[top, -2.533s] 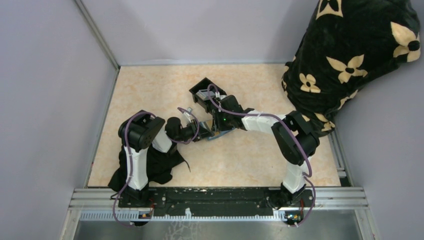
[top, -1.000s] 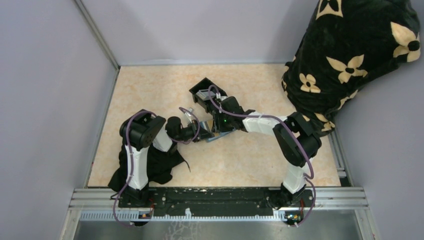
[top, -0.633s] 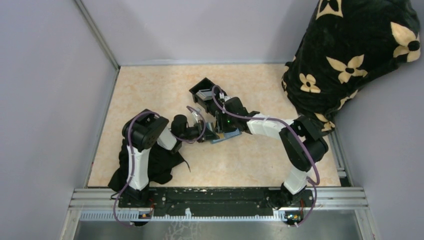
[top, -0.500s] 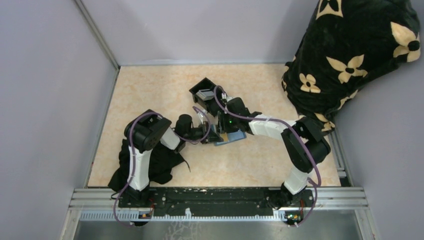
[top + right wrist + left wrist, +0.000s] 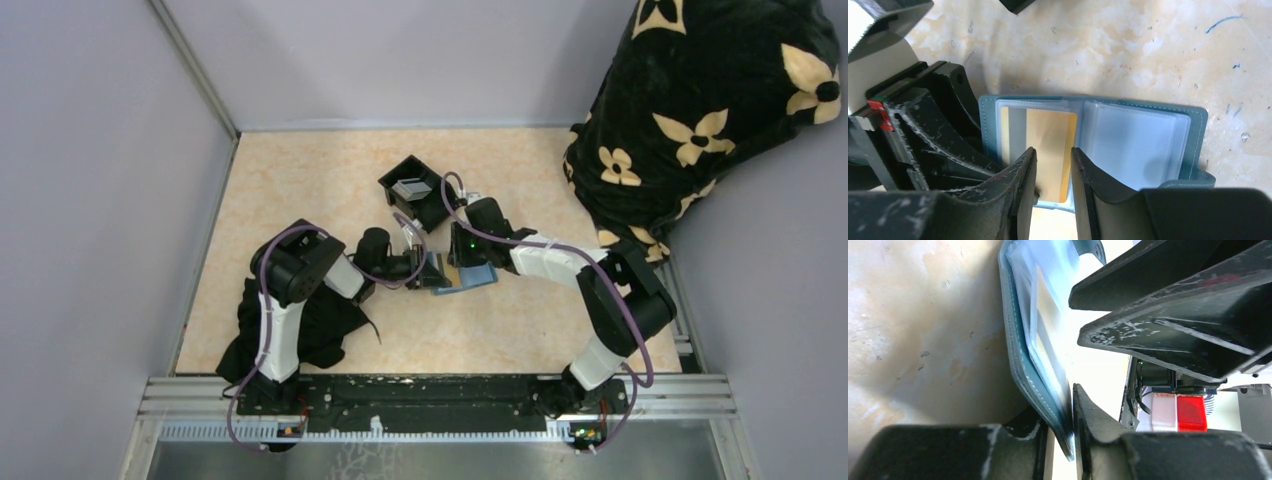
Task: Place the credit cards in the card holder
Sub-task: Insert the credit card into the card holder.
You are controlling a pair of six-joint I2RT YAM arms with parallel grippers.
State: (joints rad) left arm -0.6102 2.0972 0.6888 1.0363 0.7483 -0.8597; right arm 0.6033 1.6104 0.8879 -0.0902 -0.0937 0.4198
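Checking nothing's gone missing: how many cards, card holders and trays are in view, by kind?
credit cards: 2, tan-yellow card and grey card
card holder: 1
black tray: 1
Total: 4

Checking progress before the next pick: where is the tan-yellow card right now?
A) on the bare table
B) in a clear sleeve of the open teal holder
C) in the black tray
B: the right wrist view shows the tan-yellow card inside a clear sleeve of the open card holder.
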